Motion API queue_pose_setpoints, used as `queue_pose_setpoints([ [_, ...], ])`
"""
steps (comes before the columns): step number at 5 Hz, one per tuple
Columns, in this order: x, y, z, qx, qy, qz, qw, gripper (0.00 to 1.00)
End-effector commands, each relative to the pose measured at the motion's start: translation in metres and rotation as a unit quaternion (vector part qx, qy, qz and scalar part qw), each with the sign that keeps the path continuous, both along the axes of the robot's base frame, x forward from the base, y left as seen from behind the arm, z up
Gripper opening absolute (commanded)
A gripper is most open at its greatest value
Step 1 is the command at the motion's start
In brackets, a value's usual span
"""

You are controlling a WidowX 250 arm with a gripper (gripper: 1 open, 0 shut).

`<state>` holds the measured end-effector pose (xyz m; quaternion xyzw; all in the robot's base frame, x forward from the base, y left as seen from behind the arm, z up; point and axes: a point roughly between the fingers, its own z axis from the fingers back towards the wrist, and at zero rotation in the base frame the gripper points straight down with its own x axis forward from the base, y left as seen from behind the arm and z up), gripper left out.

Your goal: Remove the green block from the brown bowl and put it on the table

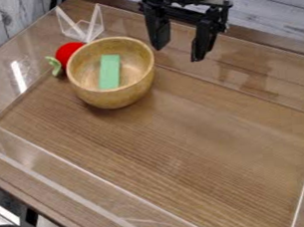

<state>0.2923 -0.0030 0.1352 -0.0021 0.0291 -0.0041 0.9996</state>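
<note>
The block [111,70] is a flat, long bar of plain light green. It lies inside the bowl [112,73], on its bottom, and reaches almost from the far wall to the near wall. The bowl is round, tan wood, with a thick rim, on the far left part of the tabletop [185,143]. My fingers [180,38] hang wide apart and empty, right of the bowl.

Wide bare table [185,143] lies right of the brown bowl [113,89]; red object [67,55] crowds its left.
</note>
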Motion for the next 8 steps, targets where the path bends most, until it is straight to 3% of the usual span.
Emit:
queue_pose_setpoints([
  [1, -0.004, 0.013, -0.01, 0.001, 0.007, 0.014, 0.9999, 1.0],
  [2, -0.014, 0.038, -0.015, 0.005, -0.003, 0.035, 0.9994, 1.0],
  [3, -0.015, 0.062, -0.021, 0.006, -0.016, 0.054, 0.9984, 1.0],
  [7, -0.011, 0.098, -0.046, 0.012, -0.033, 0.129, 0.991, 1.0],
  [8, -0.004, 0.102, -0.048, 0.012, -0.034, 0.129, 0.991, 1.0],
])
